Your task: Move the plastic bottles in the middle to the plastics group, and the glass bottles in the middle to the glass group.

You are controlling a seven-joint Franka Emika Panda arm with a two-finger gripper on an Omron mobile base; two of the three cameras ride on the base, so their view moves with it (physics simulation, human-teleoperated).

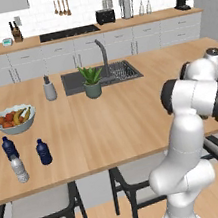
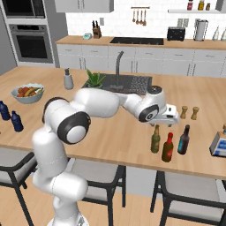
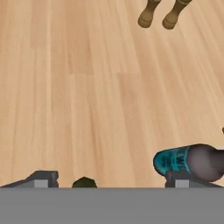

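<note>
My gripper (image 2: 164, 124) hangs open just above the olive-green glass bottle (image 2: 155, 139) near the counter's front edge. In the hand view the bottle's green base edge shows low between the spread fingertips (image 3: 42, 178), touching neither. To its right stand the brown bottle with a red cap (image 2: 167, 148) and the very dark glass bottle (image 2: 184, 140). A bottle with a teal label (image 3: 186, 161) shows by the right fingertip. Far left, two dark blue plastic bottles (image 1: 8, 147) (image 1: 43, 152) stand beside the clear ribbed water bottle (image 1: 19, 169).
Two tan pepper mills (image 2: 189, 113) stand just behind the glass bottles. A fruit bowl (image 1: 14, 119) sits behind the plastics. A potted plant (image 1: 92, 82), a soap dispenser (image 1: 49, 88) and the sink (image 1: 100, 76) lie mid-counter. A small box (image 2: 219, 144) is at the right edge.
</note>
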